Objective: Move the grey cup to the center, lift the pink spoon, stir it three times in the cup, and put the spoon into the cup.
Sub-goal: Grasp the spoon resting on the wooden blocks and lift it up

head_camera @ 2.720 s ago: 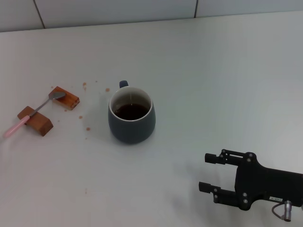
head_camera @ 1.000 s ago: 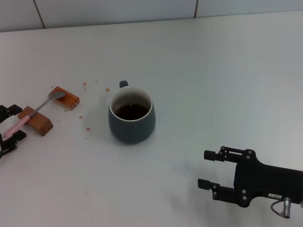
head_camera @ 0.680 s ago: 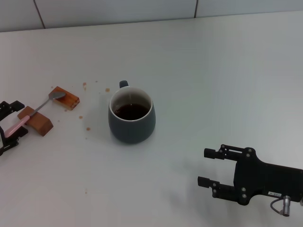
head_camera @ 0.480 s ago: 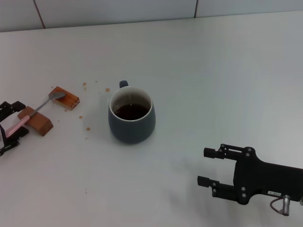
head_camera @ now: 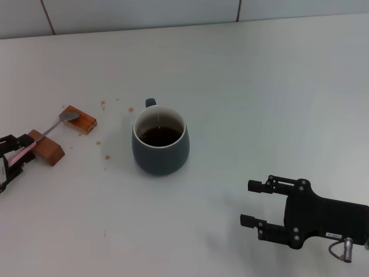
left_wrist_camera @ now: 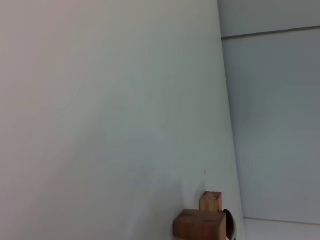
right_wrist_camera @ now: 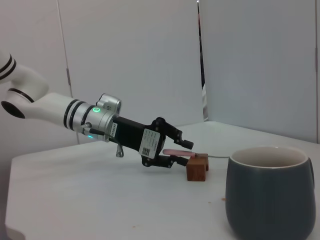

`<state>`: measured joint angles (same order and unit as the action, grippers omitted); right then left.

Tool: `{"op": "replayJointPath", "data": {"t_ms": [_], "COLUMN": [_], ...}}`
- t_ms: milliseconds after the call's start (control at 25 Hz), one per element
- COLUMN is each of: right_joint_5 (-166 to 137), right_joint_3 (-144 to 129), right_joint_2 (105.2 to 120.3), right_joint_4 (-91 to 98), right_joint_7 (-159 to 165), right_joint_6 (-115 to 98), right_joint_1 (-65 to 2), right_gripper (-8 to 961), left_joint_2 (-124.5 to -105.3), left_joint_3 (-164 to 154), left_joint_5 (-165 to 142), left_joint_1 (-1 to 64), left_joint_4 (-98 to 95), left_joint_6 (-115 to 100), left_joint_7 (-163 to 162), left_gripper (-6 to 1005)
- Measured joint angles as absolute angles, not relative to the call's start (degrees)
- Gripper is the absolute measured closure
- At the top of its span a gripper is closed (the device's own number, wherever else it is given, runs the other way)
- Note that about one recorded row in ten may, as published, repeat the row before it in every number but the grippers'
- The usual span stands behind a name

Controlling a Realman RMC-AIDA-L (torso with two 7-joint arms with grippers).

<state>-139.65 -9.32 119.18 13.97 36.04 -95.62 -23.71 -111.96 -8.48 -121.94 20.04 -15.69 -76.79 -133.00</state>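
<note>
Head view, cup: The grey cup stands near the middle of the white table, dark liquid inside, its small handle turned toward the far wall.
Head view, spoon: The pink spoon lies across two wooden blocks, well to the robot's left of the cup; its bowl rests on the farther block, its pink handle reaches past the nearer one.
Head view, left gripper: The left gripper sits at the left edge with its fingers on either side of the pink handle.
Head view, right gripper: The right gripper hovers low at the near right, fingers spread apart and holding nothing, well apart from the cup.
Head view, spots: Brown drops dot the table between blocks and cup.
Left wrist view: Only the table, the wall, the two blocks and a bit of the spoon show.
Right wrist view: The left gripper has its fingers open around the pink handle just beside a block; the cup stands close in front.
</note>
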Motion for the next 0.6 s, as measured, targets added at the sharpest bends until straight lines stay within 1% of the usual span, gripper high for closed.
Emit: {"op": "replayJointPath", "data": {"t_ms": [40, 280, 600], "right_joint_5": [-139.7, -139.7, -139.7], "right_joint_3": [-9.3, -9.3, -9.5], "right_joint_2": [119.18, 119.18, 119.28], "right_joint_4": [14.0, 14.0, 14.0], "right_joint_7": [36.0, 36.0, 36.0], "right_joint_6": [-95.6, -95.5, -95.5], "right_joint_1": [-23.7, -23.7, -23.8], "right_gripper": [276, 276, 276], "left_joint_2": [-111.97, -112.13, -112.38], "left_joint_3": [-8.4, -8.4, -8.3], "left_joint_5": [-121.9, -121.8, -121.7], "left_joint_1": [20.0, 19.9, 20.1], "left_joint_4": [-15.7, -15.6, -15.1], "left_joint_6": [-76.8, -76.4, -76.3], "left_joint_7": [-132.8, -132.2, -129.4], "left_gripper": [459, 661, 667]}}
